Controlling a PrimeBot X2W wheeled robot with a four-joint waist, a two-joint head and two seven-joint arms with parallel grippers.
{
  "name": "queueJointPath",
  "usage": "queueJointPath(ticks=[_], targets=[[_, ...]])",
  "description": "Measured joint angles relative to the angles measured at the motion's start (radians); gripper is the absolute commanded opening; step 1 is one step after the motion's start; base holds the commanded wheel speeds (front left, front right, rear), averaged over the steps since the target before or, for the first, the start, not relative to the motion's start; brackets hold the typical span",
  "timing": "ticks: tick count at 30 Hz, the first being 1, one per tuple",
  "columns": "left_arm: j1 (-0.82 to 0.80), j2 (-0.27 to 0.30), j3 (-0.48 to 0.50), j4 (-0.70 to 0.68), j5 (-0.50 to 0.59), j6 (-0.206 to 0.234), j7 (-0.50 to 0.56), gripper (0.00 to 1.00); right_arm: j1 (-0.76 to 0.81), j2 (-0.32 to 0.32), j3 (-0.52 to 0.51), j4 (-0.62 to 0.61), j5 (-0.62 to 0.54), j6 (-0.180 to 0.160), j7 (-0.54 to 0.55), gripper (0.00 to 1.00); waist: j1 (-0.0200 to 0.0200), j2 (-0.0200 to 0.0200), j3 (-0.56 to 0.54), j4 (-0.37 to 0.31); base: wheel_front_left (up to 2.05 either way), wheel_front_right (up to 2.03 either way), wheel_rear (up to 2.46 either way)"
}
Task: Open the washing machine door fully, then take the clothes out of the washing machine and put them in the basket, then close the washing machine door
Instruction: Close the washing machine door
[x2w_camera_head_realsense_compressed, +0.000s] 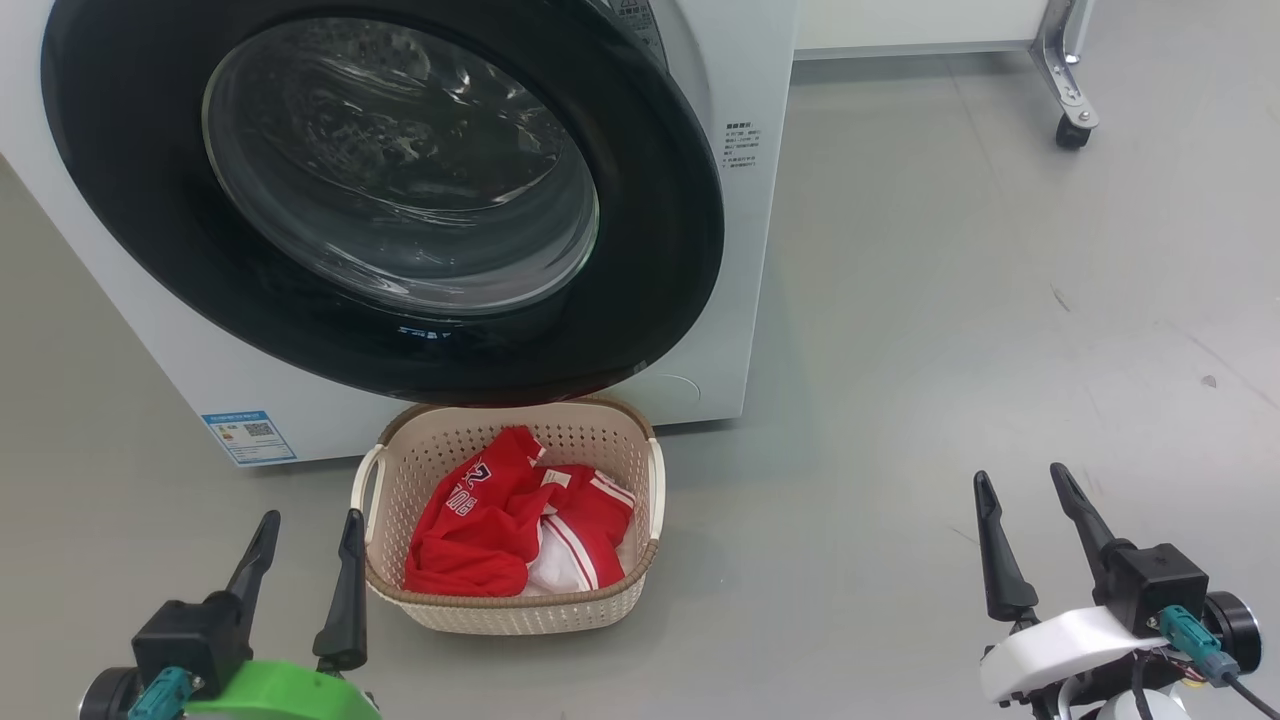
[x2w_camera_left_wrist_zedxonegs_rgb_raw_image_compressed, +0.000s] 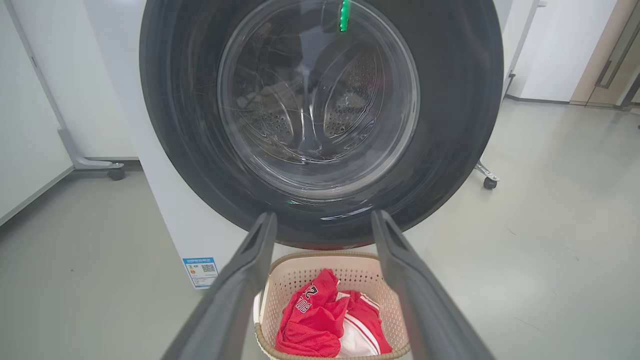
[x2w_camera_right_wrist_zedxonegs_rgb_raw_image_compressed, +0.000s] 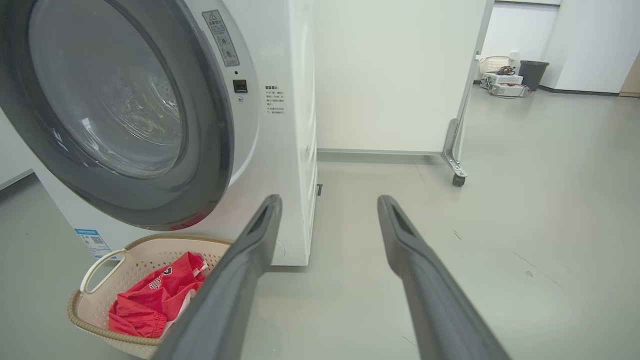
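Now grey floor (x2w_camera_head_realsense_compressed: 950, 300) is seen beneath white walls (x2w_camera_right_wrist_zedxonegs_rgb_raw_image_compressed: 390, 75); crumpled red-and-white clothes (x2w_camera_head_realsense_compressed: 480, 520) are piled in the basket (x2w_camera_head_realsense_compressed: 520, 618) below the partly open washing machine door (x2w_camera_head_realsense_compressed: 650, 250); left gripper (x2w_camera_head_realsense_compressed: 311, 518) and right gripper (x2w_camera_head_realsense_compressed: 1020, 474) are held wide, empty.

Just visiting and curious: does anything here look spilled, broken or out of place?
Nothing stands out. The clothes lie crumpled inside the basket, none on the floor, and the washing machine door is ajar.
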Motion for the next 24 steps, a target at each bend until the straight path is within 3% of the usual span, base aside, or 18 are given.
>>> queueJointPath(ticks=[24], targets=[[0.001, -0.024, -0.018, 0.026, 0.016, 0.023, -0.026, 1.00, 0.019, -0.001, 0.002, -0.025, 0.000, -0.013, 0.012, 1.00, 0.0000, 0.0000, -0.009, 0.006, 0.00, 0.00, 0.00]])
